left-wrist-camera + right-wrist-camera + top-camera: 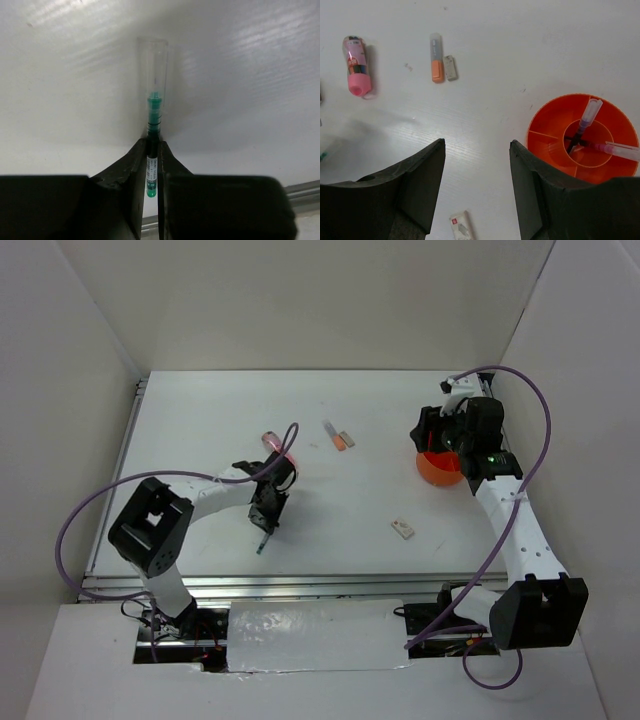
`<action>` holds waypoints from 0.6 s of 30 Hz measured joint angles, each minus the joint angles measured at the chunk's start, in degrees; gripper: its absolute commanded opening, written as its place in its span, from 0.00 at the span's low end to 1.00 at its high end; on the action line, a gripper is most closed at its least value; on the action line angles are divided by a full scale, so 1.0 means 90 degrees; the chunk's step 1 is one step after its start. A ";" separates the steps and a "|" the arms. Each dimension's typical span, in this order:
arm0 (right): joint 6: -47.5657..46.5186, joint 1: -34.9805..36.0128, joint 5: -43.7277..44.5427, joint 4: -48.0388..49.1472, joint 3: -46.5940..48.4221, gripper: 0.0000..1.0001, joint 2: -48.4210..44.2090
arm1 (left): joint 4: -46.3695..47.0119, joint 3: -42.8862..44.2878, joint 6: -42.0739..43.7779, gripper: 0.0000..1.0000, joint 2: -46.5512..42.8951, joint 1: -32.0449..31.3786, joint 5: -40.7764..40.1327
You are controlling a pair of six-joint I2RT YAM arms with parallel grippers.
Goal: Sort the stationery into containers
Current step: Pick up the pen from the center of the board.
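My left gripper [153, 145] is shut on a thin green pen [154, 112] with a clear cap, held low over the white table; in the top view the left gripper [268, 512] is left of centre. My right gripper [476, 142] is open and empty, above the table just left of the round orange tub [542, 122]. The tub holds a lilac pen [589, 114] and a pink-capped pen [620, 150] in its inner ring. A pink stubby tube [356, 66], an orange block with a clear cap [436, 64], a small grey block [450, 67] and a white eraser [462, 227] lie loose.
In the top view the orange tub [437, 472] sits at the right under the right gripper [428, 440]. The pink tube [272, 442], the orange block [338, 436] and the white eraser [403, 529] lie across the middle. White walls enclose the table.
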 measured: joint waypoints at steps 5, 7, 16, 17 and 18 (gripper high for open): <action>0.0002 0.0104 -0.0267 -0.0049 -0.0010 0.62 -0.0090 | 0.0296 0.0185 0.0002 0.00 0.0029 0.0333 0.0423; 0.0032 0.0136 -0.0590 -0.0085 -0.0010 0.64 -0.0165 | 0.0345 0.0304 0.0015 0.00 -0.0143 0.0532 0.0758; 0.1294 0.0580 -0.2756 -0.0034 0.0260 0.85 -0.0253 | 0.1523 0.1314 0.0049 0.00 -0.2487 0.0427 0.2790; 0.1532 0.0646 -0.2958 0.0056 0.0318 0.85 -0.0233 | 0.1593 0.1384 0.0056 0.00 -0.2599 0.0321 0.2878; 0.1734 0.0702 -0.3121 0.0134 0.0374 0.84 -0.0211 | 0.1659 0.1440 0.0058 0.00 -0.2671 0.0187 0.2948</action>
